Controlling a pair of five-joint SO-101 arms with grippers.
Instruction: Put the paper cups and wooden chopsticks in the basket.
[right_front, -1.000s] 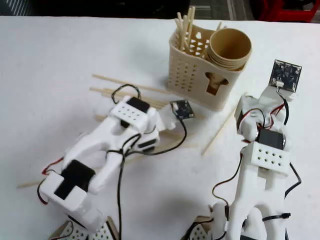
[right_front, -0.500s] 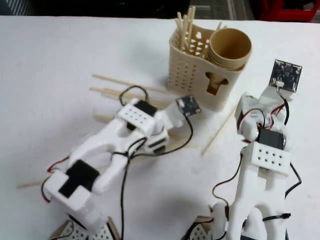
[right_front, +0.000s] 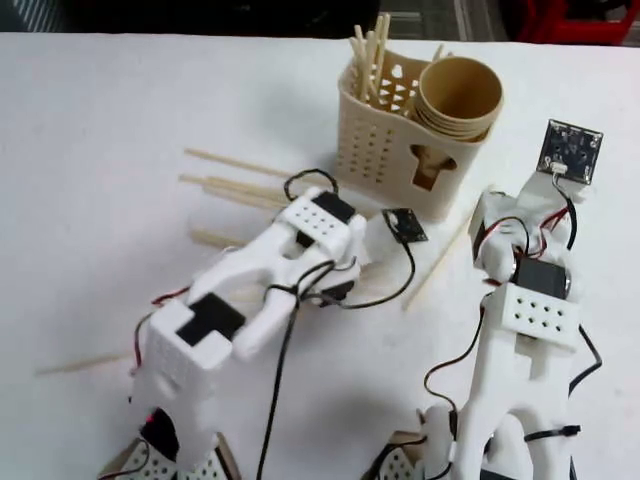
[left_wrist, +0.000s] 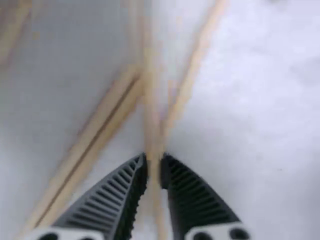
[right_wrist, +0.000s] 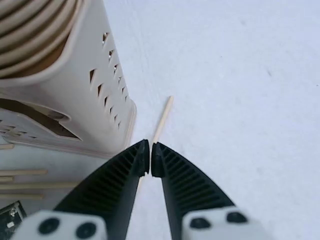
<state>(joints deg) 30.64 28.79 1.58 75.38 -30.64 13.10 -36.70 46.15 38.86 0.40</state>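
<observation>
The cream basket (right_front: 385, 160) stands at the back of the table, holding stacked paper cups (right_front: 460, 95) and several upright wooden chopsticks (right_front: 370, 50). In the left wrist view, my left gripper (left_wrist: 153, 162) is shut on a wooden chopstick (left_wrist: 150, 115) that runs out between its fingers, low over other loose chopsticks (left_wrist: 100, 135). The left arm (right_front: 300, 250) lies just in front of the basket. My right gripper (right_wrist: 150, 150) is shut with nothing in it, beside the basket's wall (right_wrist: 107, 107). It is above a single chopstick (right_wrist: 163, 116) lying on the table.
More loose chopsticks lie left of the basket (right_front: 230, 160), with another (right_front: 80, 363) near the front left. One chopstick (right_front: 440, 262) lies slanted between the two arms. The right arm (right_front: 530, 310) takes up the front right.
The left arm has swung to the right, closer to the front of the basket. The right arm has kept still.
</observation>
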